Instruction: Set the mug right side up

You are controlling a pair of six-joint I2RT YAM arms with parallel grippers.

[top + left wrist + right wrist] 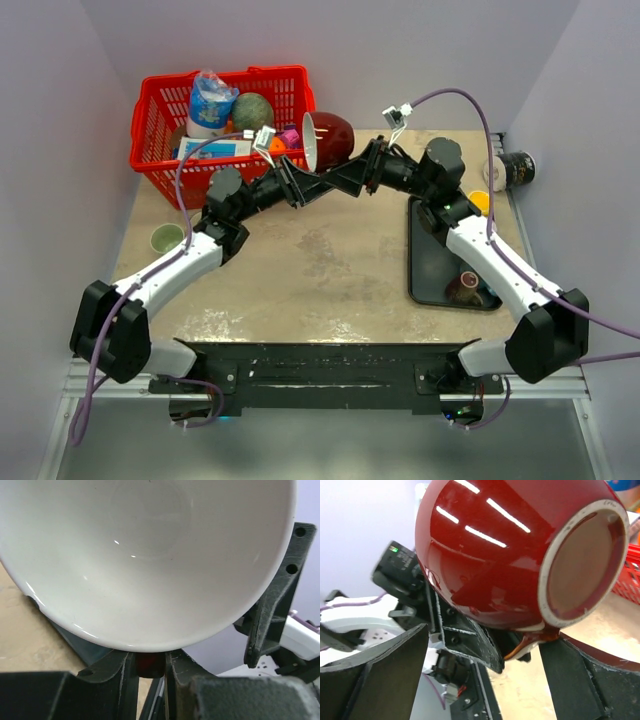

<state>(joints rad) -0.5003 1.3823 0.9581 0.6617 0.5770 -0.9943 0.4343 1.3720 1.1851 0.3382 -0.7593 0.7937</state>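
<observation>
- Mug (328, 140), red outside and white inside, hangs in the air on its side above the far part of the table (300, 270), just beside the red basket (160, 110); its mouth faces left and its base faces right.
- Left gripper (298, 183) has its fingers (172, 667) clenched on the handle, a sliver of red pinched between them under the white bowl of the interior.
- Right gripper (352, 178) sits under the base side with its fingers (395, 670) spread wide on either side; it does not appear to grasp anything, though the handle looks close to one finger.
- Judged from this, the lift and roughly half the turn are done. What remains is to rotate the mouth upward, set the base on the table, and release.
- Room to move is tight at the back, where the basket's near wall stands close to the mouth.
- Open tabletop lies toward the arms, between the small green cup (166, 237) on the left and the black tray (425, 280) on the right, and looks the safest place to set it down.
- The two grippers are nearly touching, so one likely has to back away first.
</observation>
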